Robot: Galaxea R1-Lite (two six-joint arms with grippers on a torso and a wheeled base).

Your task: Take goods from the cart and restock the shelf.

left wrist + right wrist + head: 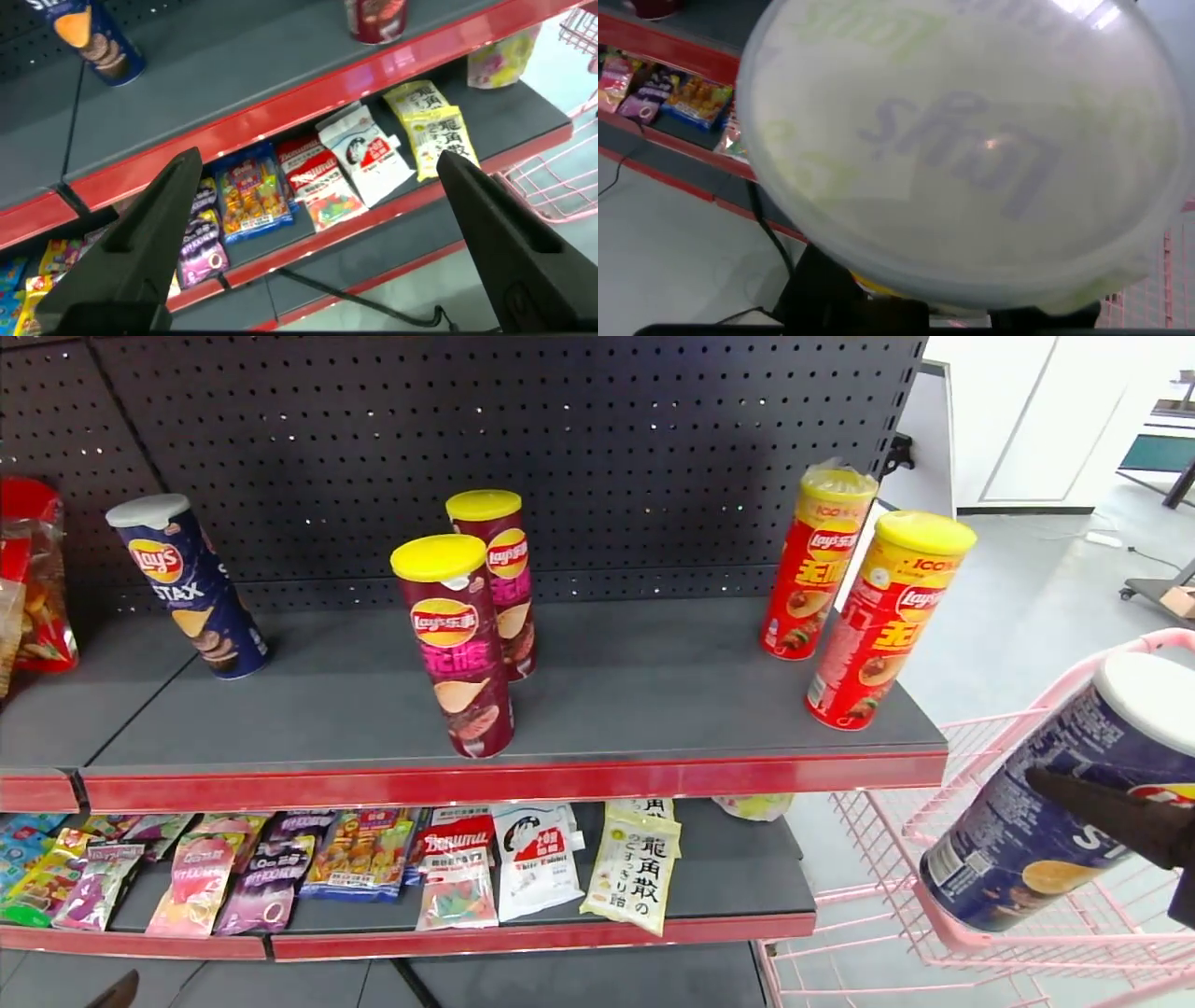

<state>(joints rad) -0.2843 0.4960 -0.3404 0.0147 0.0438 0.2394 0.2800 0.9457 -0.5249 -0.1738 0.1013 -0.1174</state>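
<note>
Grips a tilted blue chips can (1018,840) in the right end effector (1074,803), above the pink cart (943,924), right of the shelf (607,709). Hangs the left end effector (318,159) released, fingers (140,233) spread, near the snack bags (248,191) on the lower shelf (728,887)

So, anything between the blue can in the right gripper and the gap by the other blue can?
Yes. The held blue can hangs over the pink cart, off the shelf's right end. Two red cans at that end and two maroon cans midway stand between it and the shelved blue can.
</note>
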